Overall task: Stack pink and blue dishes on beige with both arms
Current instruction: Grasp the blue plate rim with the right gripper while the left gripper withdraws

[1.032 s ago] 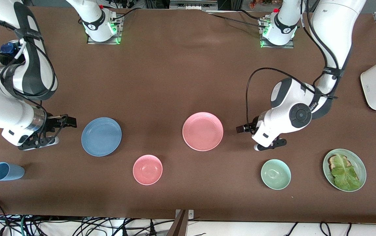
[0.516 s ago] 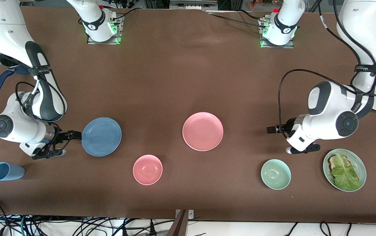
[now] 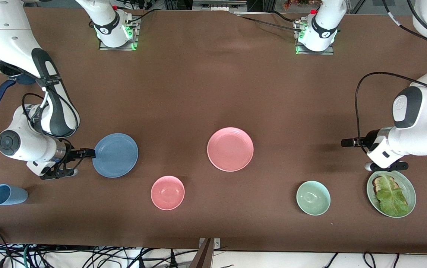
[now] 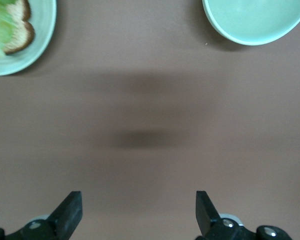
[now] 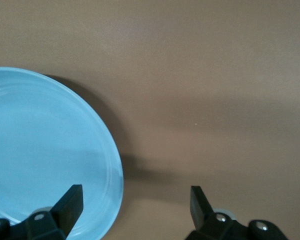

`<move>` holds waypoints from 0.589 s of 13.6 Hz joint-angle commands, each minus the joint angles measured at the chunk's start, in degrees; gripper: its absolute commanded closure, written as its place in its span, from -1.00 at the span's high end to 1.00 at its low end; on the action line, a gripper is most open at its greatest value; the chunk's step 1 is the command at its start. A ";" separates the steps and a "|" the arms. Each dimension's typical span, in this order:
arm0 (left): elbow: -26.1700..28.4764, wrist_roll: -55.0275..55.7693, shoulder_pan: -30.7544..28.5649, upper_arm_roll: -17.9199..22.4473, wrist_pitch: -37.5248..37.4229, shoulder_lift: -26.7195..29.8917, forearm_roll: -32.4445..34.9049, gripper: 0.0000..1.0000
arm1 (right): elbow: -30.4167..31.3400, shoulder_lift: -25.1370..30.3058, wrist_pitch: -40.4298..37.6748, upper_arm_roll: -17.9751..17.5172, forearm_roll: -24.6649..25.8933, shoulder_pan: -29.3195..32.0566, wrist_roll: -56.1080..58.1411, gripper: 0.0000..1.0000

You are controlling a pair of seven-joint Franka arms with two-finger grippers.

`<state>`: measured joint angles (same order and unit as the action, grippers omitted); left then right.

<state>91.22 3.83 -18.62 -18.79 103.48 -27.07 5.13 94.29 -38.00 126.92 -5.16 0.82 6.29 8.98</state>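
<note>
Now, table: the brown matte table (image 3: 198, 85) is seen unchanged, with every dish lying where it lay a second ago.
Left arm: the white glossy left arm (image 3: 418, 126) has been drawn away from the pink plate toward its own end of the table, and is now seen above the pale green plate of toast and lettuce (image 3: 409, 186).
Right arm: the white glossy right arm (image 3: 31, 141) has been brought in toward the blue plate since a second ago; little further shift is seen over the last half second.
Blue plate: the flat round medium-blue matte plate (image 3: 115, 155) lies flat toward the right arm's end of the table, unmoved.
Pink plate: the flat round pink matte plate (image 3: 230, 149) lies flat near the middle of the table, well apart from the blue plate, unmoved and untouched.
Smaller dishes: the deep pink bowl (image 3: 167, 192) and the pale green bowl (image 3: 313, 197) are seen nearer the front camera than the plates, as before.
Left gripper: the black two-finger left gripper (image 3: 349, 142) is held over bare table with its fingers spread wide and nothing between them.
Right gripper: the black two-finger right gripper (image 3: 87, 152) is held at the blue plate's rim, fingers wide apart, one finger (image 5: 70, 205) over the rim; nothing is gripped.
Beige plate: none is seen in any view.
</note>
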 commanded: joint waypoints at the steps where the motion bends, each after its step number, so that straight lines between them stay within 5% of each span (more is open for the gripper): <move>1: 0.36 -3.12 -0.72 -0.55 -3.97 4.47 1.64 1.00 | 1.77 1.09 1.04 -0.29 -0.12 -0.76 -3.26 0.84; 5: 0.44 -2.25 1.29 0.24 -5.65 11.23 0.85 1.00 | 1.86 -0.23 3.24 -0.29 -0.03 -0.84 -3.27 0.59; 8: 1.06 0.55 12.08 9.70 -5.74 15.90 0.41 1.00 | 1.86 -0.41 3.16 -0.29 -0.03 -1.02 -3.27 0.15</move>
<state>91.00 2.50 -12.82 -14.71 98.47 -14.95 5.15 95.65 -38.60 129.35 -5.21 0.82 5.26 6.51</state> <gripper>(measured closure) 0.000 0.335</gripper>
